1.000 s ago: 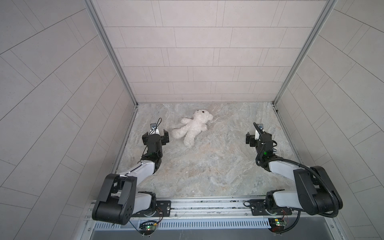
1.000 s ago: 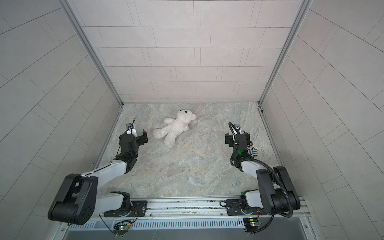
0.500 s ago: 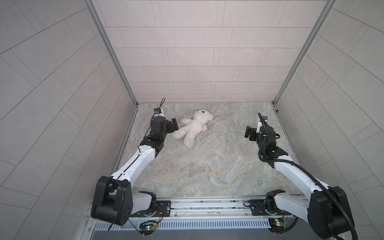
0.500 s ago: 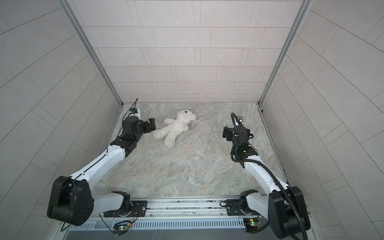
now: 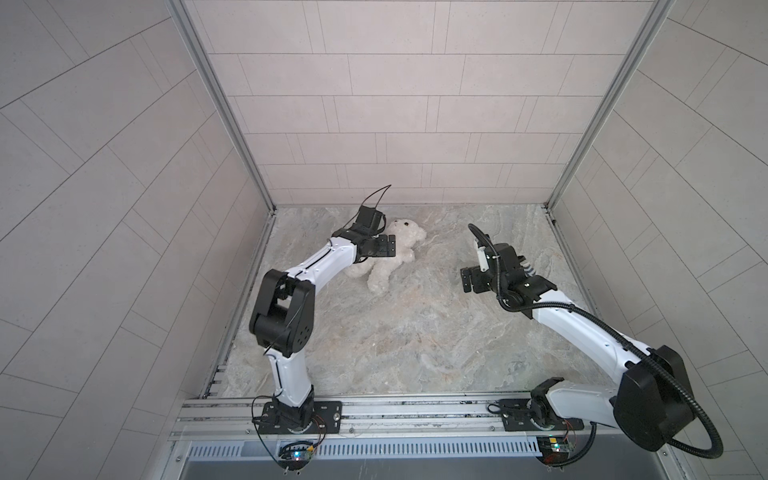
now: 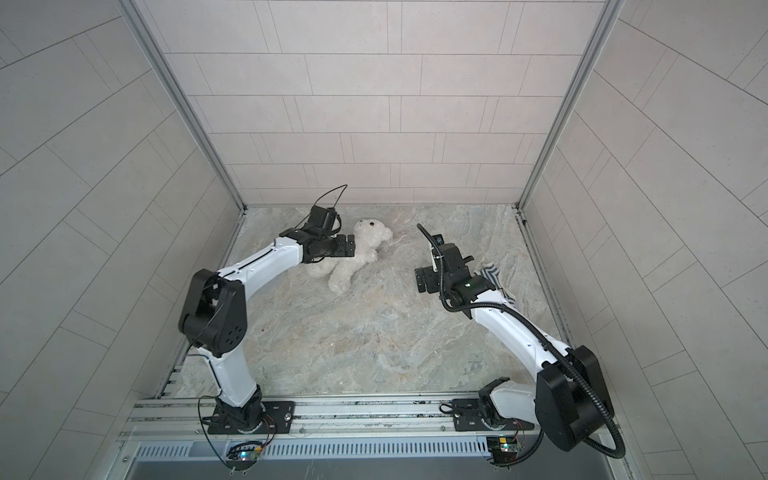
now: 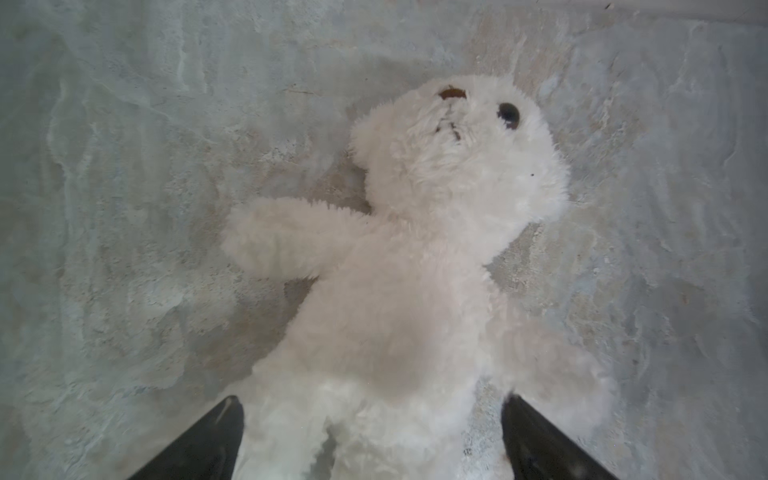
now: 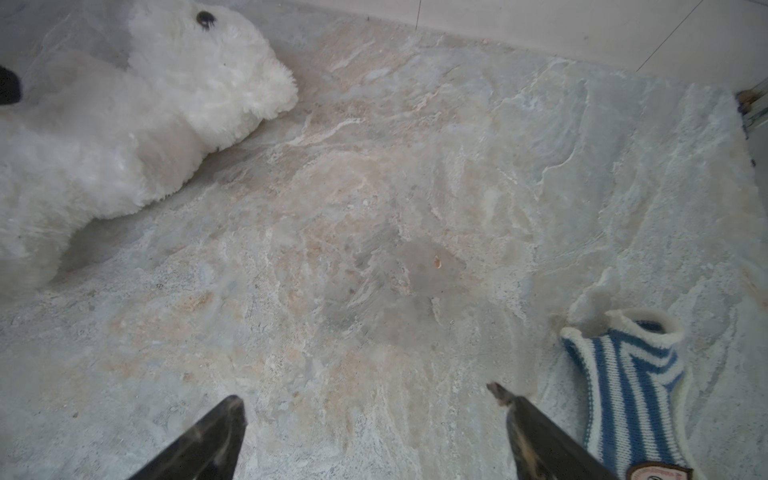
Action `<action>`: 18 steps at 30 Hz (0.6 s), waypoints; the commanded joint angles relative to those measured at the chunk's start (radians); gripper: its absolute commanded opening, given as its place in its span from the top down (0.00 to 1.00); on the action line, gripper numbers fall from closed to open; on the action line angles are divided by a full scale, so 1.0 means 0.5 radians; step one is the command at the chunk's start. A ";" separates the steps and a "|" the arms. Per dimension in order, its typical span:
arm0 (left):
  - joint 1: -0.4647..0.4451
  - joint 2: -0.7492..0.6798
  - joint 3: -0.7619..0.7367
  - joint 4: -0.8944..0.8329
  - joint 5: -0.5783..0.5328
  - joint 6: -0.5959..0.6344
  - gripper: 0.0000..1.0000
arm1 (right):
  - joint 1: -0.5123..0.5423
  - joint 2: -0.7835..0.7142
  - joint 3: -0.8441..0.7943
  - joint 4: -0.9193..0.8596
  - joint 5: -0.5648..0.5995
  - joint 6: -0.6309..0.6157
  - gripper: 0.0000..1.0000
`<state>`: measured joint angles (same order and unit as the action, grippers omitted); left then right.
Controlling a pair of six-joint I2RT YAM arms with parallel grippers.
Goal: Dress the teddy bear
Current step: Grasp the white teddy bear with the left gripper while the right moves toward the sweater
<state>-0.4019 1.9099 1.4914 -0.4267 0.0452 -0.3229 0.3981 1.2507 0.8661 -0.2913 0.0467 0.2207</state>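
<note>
The teddy bear (image 5: pixel 409 239) (image 6: pixel 365 253) is white and fluffy and lies on its back on the marbled floor at the back left, head toward the back wall. My left gripper (image 5: pixel 388 246) (image 6: pixel 347 247) hovers open over it. In the left wrist view the teddy bear (image 7: pixel 395 291) has its lower body between the spread fingers of the left gripper (image 7: pixel 372 405); I cannot tell whether they touch it. My right gripper (image 5: pixel 467 280) (image 6: pixel 422 279) (image 8: pixel 365 395) stands open over bare floor, with the teddy bear (image 8: pixel 124 124) off to one side. A blue-and-white striped shirt (image 6: pixel 490 272) (image 8: pixel 631 386) lies beside the right fingers, half hidden under the wrist.
Tiled walls (image 5: pixel 395 166) close the floor in at the back and on both sides. A metal rail (image 5: pixel 415 411) carrying both arm bases runs along the front edge. Marbled floor (image 6: pixel 374 332) lies between the arms.
Both arms have risen from low folded poses and reached forward. The left gripper has moved right, over the bear. The right gripper has swung toward the middle. The bear has not moved.
</note>
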 commanded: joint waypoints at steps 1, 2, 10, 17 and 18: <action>-0.040 0.216 0.264 -0.365 -0.096 0.109 0.00 | 0.041 -0.020 -0.023 -0.038 -0.082 0.054 0.00; -0.058 0.297 0.362 -0.442 -0.122 0.130 0.00 | 0.056 -0.032 -0.033 -0.030 -0.099 0.062 0.01; -0.183 0.301 0.098 -0.380 -0.186 0.115 0.08 | 0.081 -0.253 -0.182 0.064 -0.278 0.130 0.01; -0.442 -0.055 -0.505 -0.111 -0.317 0.019 0.18 | 0.081 -0.442 -0.201 -0.116 -0.301 0.151 0.01; -0.493 -0.119 -0.605 -0.070 -0.334 -0.001 0.19 | 0.081 -0.473 -0.201 -0.157 -0.294 0.151 0.00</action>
<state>-0.5926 1.9007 1.2999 -0.4553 -0.1001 -0.2878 0.4358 1.0527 0.7677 -0.3092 -0.0975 0.2813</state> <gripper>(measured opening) 0.819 0.992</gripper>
